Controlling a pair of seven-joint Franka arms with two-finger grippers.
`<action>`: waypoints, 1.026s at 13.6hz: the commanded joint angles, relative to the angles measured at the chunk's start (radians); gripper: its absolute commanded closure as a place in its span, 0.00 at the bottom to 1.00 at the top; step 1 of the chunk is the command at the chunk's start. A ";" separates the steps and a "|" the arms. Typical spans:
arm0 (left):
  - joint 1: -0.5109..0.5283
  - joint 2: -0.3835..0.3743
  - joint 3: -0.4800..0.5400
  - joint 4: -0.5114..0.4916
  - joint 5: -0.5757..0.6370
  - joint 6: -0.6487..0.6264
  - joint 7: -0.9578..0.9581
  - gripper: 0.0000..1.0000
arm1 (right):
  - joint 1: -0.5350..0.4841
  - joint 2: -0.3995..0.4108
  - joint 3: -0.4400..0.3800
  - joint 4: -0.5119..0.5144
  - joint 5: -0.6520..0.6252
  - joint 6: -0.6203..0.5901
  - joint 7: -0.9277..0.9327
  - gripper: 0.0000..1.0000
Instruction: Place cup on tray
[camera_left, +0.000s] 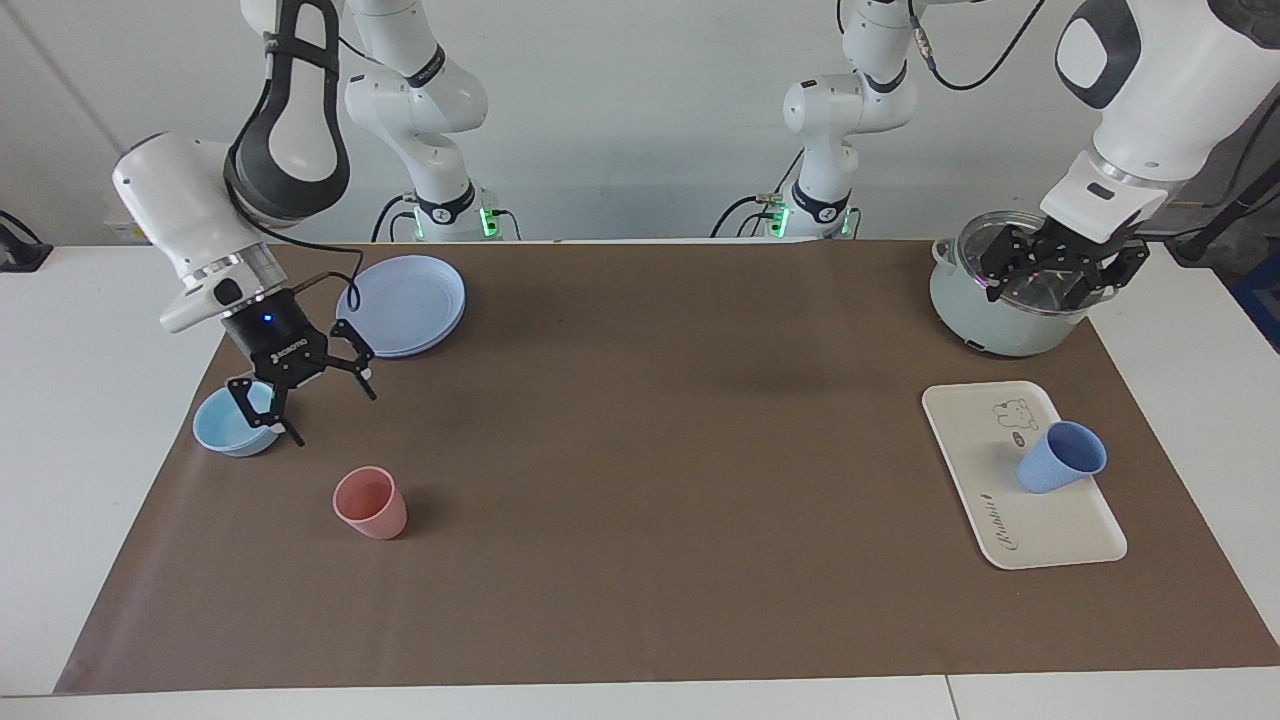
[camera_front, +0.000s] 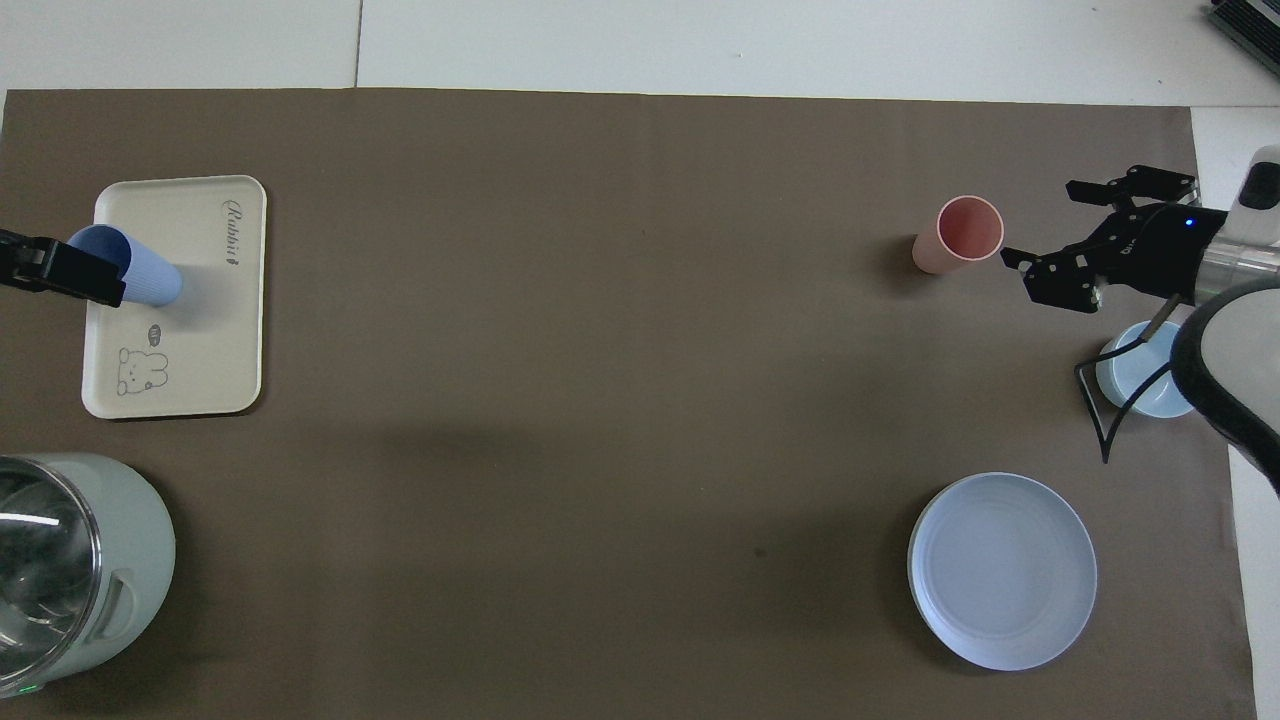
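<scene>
Jaws spread, the left gripper hovers over the tray, the periwinkle-blue plastic cup upright on the cream rectangular tray; placement looks complete, withdrawal next; right gripper waits, spread.

A pink cup, light-blue bowl, blue plate and lidded pot on brown mat

Periwinkle cup stands, seemingly tilted, on cream bear-printed tray
</scene>
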 joint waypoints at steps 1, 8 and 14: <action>0.003 -0.070 0.005 -0.087 -0.016 0.005 -0.020 0.00 | 0.017 -0.037 0.014 0.052 -0.282 -0.111 0.326 0.00; 0.010 -0.100 0.013 -0.130 -0.075 0.038 -0.077 0.00 | 0.108 -0.071 0.022 0.238 -0.636 -0.548 1.226 0.00; 0.014 -0.101 0.016 -0.136 -0.082 0.028 -0.079 0.00 | 0.070 0.006 0.007 0.517 -0.627 -0.937 1.277 0.00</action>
